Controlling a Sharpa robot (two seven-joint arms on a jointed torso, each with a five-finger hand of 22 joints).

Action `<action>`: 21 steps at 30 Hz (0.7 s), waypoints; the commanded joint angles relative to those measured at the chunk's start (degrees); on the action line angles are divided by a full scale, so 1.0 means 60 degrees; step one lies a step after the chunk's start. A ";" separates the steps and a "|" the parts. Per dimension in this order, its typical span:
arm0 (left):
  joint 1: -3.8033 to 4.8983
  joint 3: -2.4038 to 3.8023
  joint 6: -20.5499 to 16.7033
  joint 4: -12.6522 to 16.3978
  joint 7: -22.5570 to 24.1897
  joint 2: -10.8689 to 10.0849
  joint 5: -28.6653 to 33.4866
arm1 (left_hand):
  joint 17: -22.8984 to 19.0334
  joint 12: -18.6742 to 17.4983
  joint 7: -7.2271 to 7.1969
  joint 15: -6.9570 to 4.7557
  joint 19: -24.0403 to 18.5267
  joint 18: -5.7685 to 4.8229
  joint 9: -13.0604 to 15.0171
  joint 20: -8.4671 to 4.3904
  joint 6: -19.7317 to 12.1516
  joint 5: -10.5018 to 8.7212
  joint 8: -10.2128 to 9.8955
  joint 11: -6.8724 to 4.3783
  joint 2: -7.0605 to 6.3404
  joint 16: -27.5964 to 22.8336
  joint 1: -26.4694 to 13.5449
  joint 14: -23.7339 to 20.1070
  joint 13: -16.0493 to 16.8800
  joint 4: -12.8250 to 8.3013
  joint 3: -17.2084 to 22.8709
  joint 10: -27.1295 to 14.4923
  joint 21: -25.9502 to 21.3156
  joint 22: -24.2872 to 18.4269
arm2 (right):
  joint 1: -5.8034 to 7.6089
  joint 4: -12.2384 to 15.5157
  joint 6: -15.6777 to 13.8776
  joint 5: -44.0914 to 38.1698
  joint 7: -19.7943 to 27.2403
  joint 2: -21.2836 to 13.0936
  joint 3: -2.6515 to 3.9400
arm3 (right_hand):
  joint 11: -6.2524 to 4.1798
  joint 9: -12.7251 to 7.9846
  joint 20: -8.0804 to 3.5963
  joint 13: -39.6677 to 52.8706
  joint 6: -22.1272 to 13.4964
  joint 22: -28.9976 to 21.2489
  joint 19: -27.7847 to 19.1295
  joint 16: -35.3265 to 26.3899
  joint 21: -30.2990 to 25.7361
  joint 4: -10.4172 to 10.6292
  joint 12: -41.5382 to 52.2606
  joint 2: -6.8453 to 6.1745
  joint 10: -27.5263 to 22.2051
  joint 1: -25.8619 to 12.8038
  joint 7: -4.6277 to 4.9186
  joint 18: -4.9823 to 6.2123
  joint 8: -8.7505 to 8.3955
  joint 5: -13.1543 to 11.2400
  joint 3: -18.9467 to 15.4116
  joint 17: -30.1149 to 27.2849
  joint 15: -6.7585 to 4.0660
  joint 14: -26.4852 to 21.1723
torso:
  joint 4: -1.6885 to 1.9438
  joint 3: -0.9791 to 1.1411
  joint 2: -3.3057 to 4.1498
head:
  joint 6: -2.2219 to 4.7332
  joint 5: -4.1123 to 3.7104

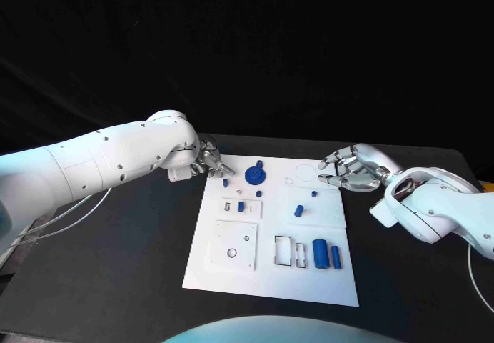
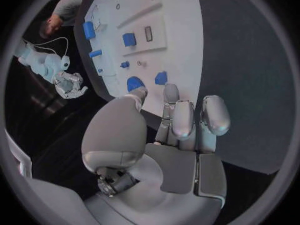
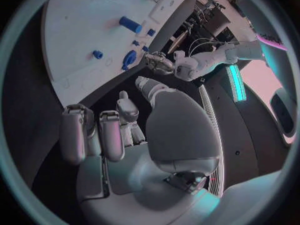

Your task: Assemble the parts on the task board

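The white task board (image 1: 273, 286) lies in the middle of the black table. On its far part sit a round blue disc (image 1: 256, 172) and several small blue pieces, such as one (image 1: 300, 210) near the middle. Two blue cylinders (image 1: 328, 254) lie side by side toward the near right. My left hand (image 1: 206, 161) hovers at the board's far-left corner, fingers loosely bent and holding nothing; the left wrist view shows it (image 2: 169, 130) just short of the disc (image 2: 133, 82). My right hand (image 1: 350, 170) hangs over the far-right corner, loosely curled and holding nothing, and appears again in its own wrist view (image 3: 125, 135).
The board carries a raised white square plate (image 1: 235, 245) and rectangular slots (image 1: 289, 251) next to the cylinders. A white cable (image 1: 62, 214) trails along the table's left side. Black tabletop (image 1: 113, 271) surrounds the board.
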 commanded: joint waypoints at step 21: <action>-0.0084 -0.0063 0.0472 -0.0142 -0.0017 0.0174 -0.0202 | 0.0009 -0.0122 -0.0060 -0.0001 0.0136 0.0122 -0.0201 -0.0008 0.0330 0.0035 -0.0052 -0.0088 0.0155 -0.0009 0.0298 0.0063 -0.0129 -0.0022 0.0364 0.0113 0.0083 0.0109 | -0.0006 0.0020 0.0035 -0.0054 0.0019 0.0020 0.0000 | -0.0011 0.0015 -0.0025 -0.0003 -0.0087 0.1186 -0.0059 -0.0046 -0.0067 0.0062 -0.0040 0.0027 -0.0040 -0.0055 -0.0013 0.0071 0.0064 -0.0029 0.0009 0.0636 -0.0036 0.0552 | 0.0005 0.0006 -0.0013 | -0.0048 0.0018</action>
